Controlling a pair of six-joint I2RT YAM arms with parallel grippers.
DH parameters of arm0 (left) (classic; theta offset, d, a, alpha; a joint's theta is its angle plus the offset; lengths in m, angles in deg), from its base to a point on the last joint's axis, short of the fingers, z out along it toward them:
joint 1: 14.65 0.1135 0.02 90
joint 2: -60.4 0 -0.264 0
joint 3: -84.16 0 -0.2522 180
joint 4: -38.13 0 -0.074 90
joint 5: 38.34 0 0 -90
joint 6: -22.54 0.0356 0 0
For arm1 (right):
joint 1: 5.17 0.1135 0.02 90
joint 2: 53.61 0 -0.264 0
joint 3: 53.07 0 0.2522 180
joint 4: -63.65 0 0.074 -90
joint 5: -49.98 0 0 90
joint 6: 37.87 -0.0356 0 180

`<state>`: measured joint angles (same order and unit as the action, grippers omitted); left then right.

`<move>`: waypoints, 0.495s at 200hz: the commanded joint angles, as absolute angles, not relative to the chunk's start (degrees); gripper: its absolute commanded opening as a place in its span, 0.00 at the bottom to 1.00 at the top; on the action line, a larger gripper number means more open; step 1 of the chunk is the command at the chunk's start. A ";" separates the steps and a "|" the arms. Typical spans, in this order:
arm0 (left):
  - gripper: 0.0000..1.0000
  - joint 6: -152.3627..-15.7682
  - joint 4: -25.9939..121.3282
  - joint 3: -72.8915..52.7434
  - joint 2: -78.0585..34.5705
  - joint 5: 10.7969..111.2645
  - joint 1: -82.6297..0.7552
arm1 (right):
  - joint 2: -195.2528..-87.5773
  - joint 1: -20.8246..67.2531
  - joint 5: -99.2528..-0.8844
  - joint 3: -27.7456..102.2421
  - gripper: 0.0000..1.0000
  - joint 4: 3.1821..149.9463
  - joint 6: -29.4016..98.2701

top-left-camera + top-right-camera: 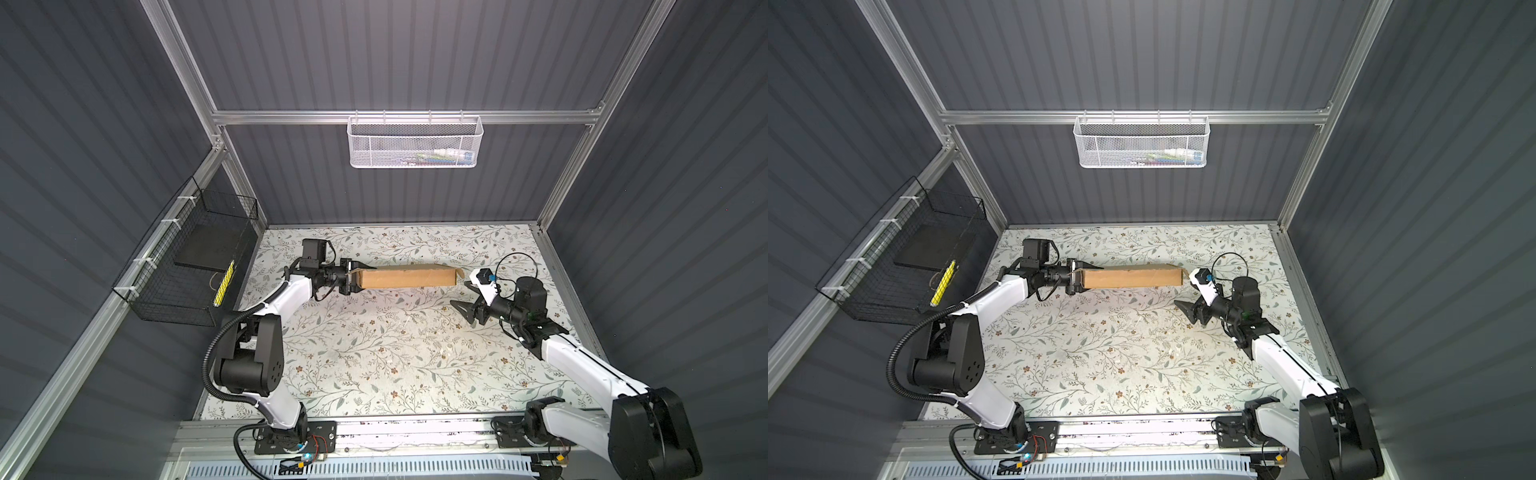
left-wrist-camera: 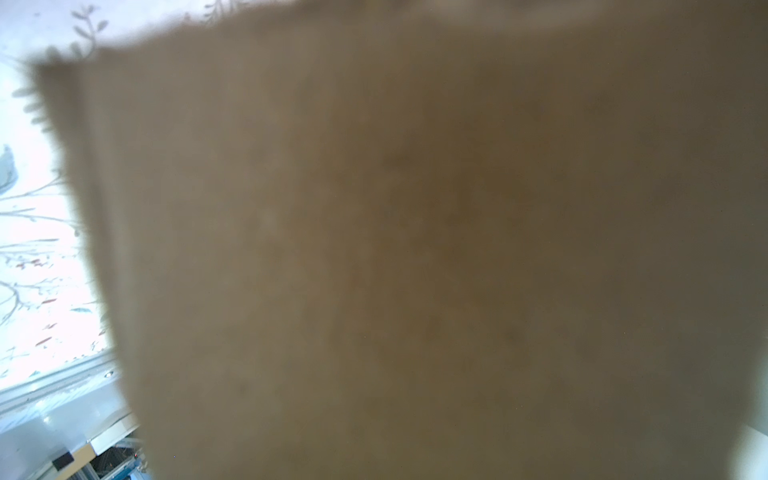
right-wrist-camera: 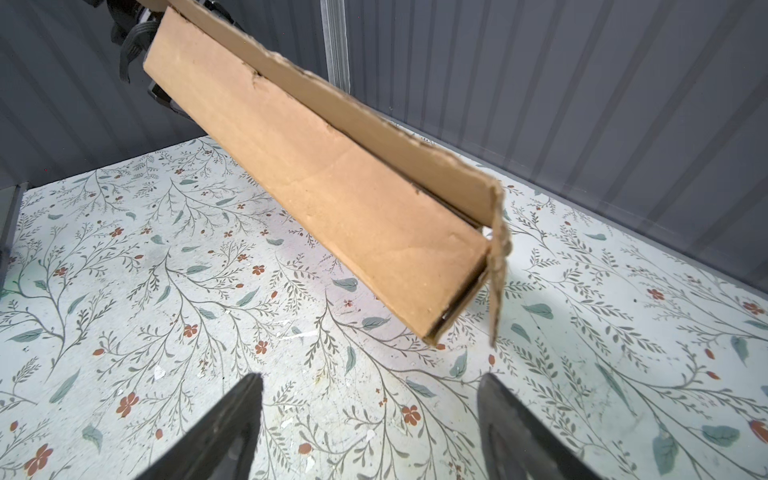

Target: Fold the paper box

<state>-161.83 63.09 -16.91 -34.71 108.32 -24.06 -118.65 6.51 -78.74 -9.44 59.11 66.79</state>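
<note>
Floral-print tabletop (image 1: 374,353), grey ribbed walls (image 1: 395,54). Left gripper (image 1: 352,279): clamped on paper box (image 1: 409,277) end. Right gripper (image 3: 370,378): jaws spread, box just ahead. Left wrist view: mostly cardboard blur.

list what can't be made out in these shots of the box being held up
- Left wrist view: the paper box fills most of the frame, blurred, hiding the left hand that grips it.
- Right wrist view: the box's far end is cut off by the top edge.
- Both top views: the contents of the white basket are too small to tell behind its mesh.
</note>
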 commanded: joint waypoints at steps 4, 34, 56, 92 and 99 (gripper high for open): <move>0.33 -157.74 73.51 -12.64 -31.72 110.96 -22.88 | -116.22 7.04 -77.89 -10.57 0.82 59.47 68.57; 0.32 -150.06 86.57 -8.60 -32.77 113.77 -20.96 | -115.93 7.52 -78.83 -11.11 0.82 58.11 68.57; 0.32 -141.40 99.04 -4.06 -35.50 115.32 -19.65 | -116.09 8.89 -78.83 -11.06 0.82 58.00 68.90; 0.32 -125.85 119.83 6.44 -41.60 116.18 -18.18 | -116.63 12.31 -76.23 -11.16 0.82 57.53 69.54; 0.32 -123.67 123.55 7.71 -42.76 116.38 -18.00 | -116.92 12.85 -75.83 -11.10 0.82 57.10 69.62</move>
<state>-137.28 103.63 2.79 -39.48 113.29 -18.72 -116.46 11.13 -77.53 -10.70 58.56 68.49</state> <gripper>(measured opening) 0.471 0.822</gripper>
